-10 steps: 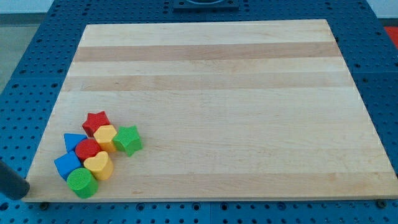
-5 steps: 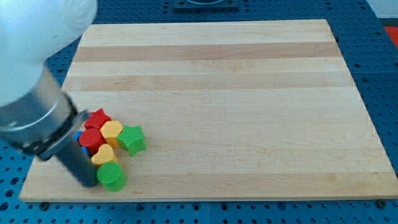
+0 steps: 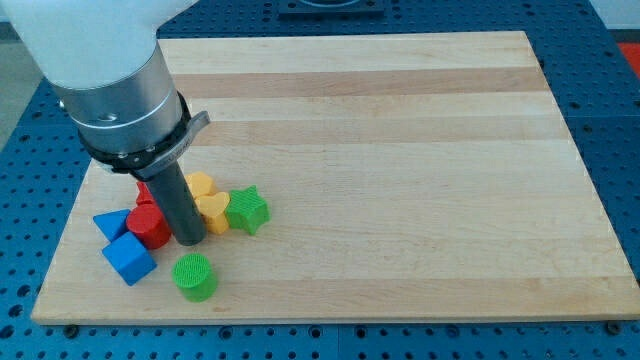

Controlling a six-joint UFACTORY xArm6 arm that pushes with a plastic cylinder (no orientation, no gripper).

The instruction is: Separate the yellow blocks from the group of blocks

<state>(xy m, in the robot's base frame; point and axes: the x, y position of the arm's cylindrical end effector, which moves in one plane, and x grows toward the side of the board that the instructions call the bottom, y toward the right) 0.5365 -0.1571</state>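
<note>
My tip stands in the middle of the block cluster at the board's lower left. Two yellow blocks lie just to its right: a yellow heart touching the rod and a yellow block above it, partly hidden by the rod. A green star touches the heart's right side. A red cylinder sits against the rod's left, with another red block above it, mostly hidden. A blue triangle and a blue cube lie further left. A green cylinder lies apart below the tip.
The wooden board lies on a blue perforated table. The arm's large white and grey body covers the board's upper left corner. The board's left edge runs close to the blue blocks.
The arm has swept in from the lower left into the cluster. The yellow blocks and green star have shifted right; the green cylinder has come loose from the group.
</note>
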